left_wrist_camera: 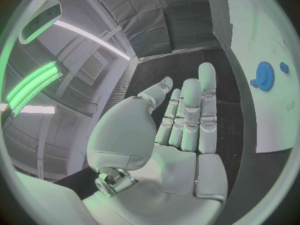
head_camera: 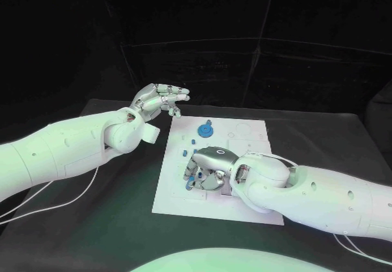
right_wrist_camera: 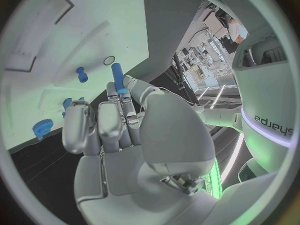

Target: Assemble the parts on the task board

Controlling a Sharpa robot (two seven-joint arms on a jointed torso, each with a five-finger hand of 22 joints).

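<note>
Lowest in frame, right hand (head_camera: 207, 168) down over the white task board (head_camera: 253, 211) at centre, fingers curled among small blue parts (head_camera: 190, 179); whether pinching one, cannot tell. Upper left, off the board's edge, left hand (head_camera: 158, 99) raised, fingers straight and close together, holding nothing. Blue gear (head_camera: 203, 131) at the board's upper part.

We see R hand (right_wrist_camera: 119, 130) over task board (right_wrist_camera: 56, 45), fingertip touching blue rod (right_wrist_camera: 117, 78); blue peg (right_wrist_camera: 80, 74) & gear (right_wrist_camera: 42, 129) nearby.

Black table (head_camera: 327, 136) before black curtains (head_camera: 245, 34), green-lit ceiling strips (left_wrist_camera: 31, 87).
</note>
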